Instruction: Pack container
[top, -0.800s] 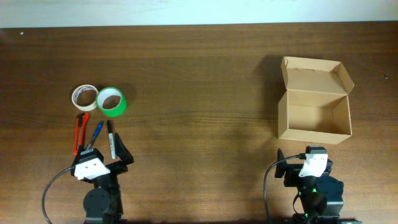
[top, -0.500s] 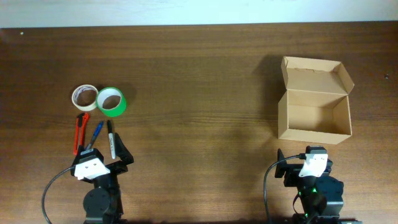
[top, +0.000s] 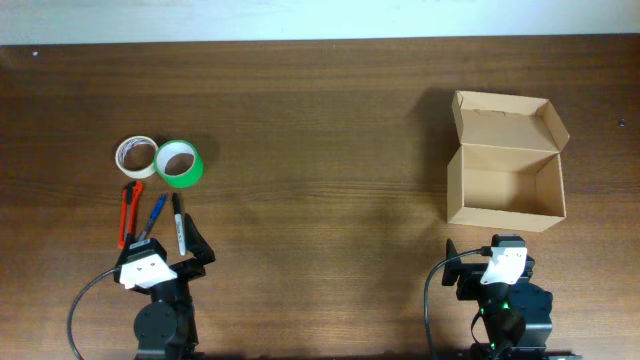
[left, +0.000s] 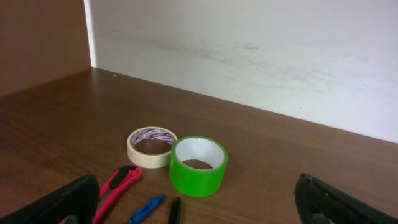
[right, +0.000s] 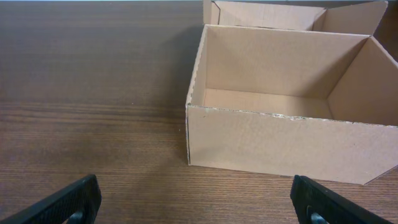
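The container (top: 506, 214), a tan cardboard box with its flap lid open, stands at the right and is empty; it also shows in the right wrist view (right: 280, 140). At the left lie a white tape roll (top: 136, 156), a green tape roll (top: 180, 163), a red utility knife (top: 128, 212), a blue pen (top: 154, 216) and a black marker (top: 179, 224). My left gripper (left: 199, 208) is open and empty, just short of the pens, with the green roll (left: 199, 167) ahead. My right gripper (right: 202, 208) is open and empty, in front of the box.
The brown wooden table (top: 320, 130) ends at a white wall along the far edge (left: 249, 56). Both arm bases sit at the near edge, the left (top: 160, 285) and the right (top: 500, 285).
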